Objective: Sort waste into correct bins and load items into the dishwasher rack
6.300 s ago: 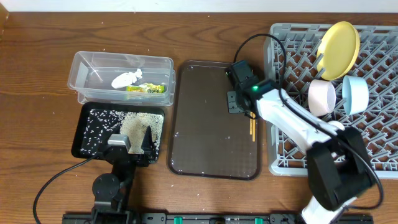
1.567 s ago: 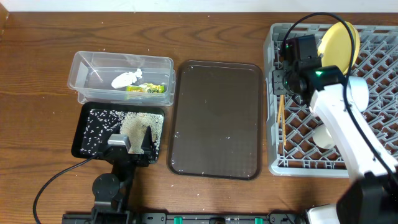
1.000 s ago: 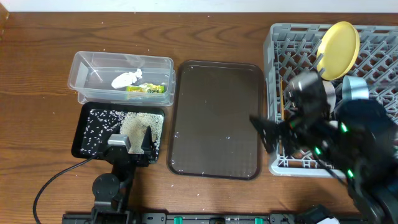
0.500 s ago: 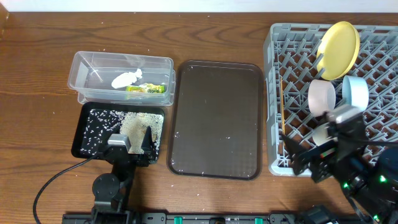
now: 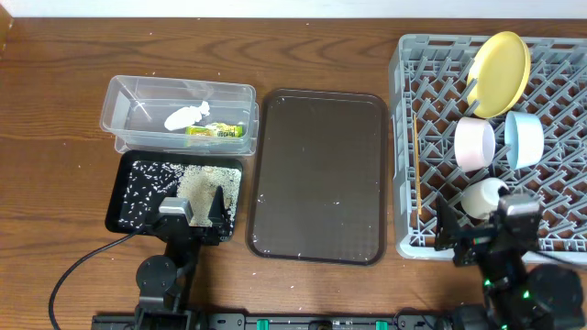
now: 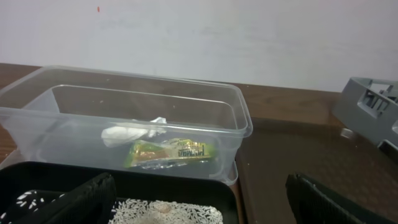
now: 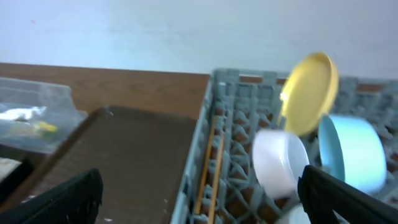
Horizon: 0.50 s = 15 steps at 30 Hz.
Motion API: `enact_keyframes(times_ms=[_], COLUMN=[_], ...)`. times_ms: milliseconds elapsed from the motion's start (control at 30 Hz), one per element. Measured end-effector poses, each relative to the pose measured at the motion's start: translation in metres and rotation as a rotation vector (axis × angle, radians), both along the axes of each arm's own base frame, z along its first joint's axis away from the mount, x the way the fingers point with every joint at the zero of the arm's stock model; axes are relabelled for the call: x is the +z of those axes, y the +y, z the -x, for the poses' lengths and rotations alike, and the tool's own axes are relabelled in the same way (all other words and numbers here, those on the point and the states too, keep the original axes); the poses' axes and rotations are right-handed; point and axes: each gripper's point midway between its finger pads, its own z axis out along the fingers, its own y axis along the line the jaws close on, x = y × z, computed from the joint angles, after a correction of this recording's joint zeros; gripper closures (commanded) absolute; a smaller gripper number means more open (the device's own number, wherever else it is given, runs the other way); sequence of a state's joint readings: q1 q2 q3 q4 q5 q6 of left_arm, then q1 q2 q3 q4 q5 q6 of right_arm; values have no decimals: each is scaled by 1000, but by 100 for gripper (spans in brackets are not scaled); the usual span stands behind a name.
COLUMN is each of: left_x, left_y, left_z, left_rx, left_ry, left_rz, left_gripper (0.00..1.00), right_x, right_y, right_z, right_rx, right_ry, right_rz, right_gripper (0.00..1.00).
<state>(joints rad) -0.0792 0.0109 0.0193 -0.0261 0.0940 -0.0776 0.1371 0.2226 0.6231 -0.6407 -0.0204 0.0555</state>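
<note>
As far as these views show, all dishes are in the grey rack (image 5: 561,92). The chopsticks (image 5: 415,165) lie along its left channel and the yellow plate (image 5: 500,60) stands on edge at the far side. The white bowl (image 5: 475,144) and blue bowl (image 5: 524,139) stand side by side nearer the arms, and the small cup (image 5: 483,195) sits closest to the right arm. We find the wrapper (image 5: 215,131) and tissue (image 5: 186,115) together in the clear tub (image 5: 115,124), and the rice (image 5: 145,183) and crumbs (image 5: 197,188) in the black tray (image 5: 115,218) just in front of it. Between bins and rack, the brown serving tray (image 5: 319,137) carries only a few pale specks, too small for us to identify. Nothing of the task lies loose on the bench (image 5: 55,110).

The left end effector (image 6: 199,183) is spread wide and empty, poised at the near edge of the black tray. The right end effector (image 7: 199,180) is likewise released and empty, at the near side of the rack.

We judge sorting and loading complete or nearly so; the step in hand is close-out. The next move, in our view, calls only for a check of those specks. If they prove to be rice, a fine sweep toward the black tray would be needed, as single grains would be hard to pinch.
</note>
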Motion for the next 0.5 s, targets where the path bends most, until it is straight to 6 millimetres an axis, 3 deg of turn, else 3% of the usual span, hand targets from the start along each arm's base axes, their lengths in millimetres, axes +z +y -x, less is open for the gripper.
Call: enact_keyframes(times_ms=[367, 500], left_x=[0, 0], left_y=[0, 0], left_z=[0, 0], left_rx=[0, 0], left_ry=[0, 0], left_rz=[0, 0], left_gripper=[10, 10], right_x=[-74, -87], right_y=[-16, -16], right_z=[-24, -36], right_rx=[-93, -94], right_ry=[-83, -132], right_rz=[-28, -41], right_gripper=[1, 1])
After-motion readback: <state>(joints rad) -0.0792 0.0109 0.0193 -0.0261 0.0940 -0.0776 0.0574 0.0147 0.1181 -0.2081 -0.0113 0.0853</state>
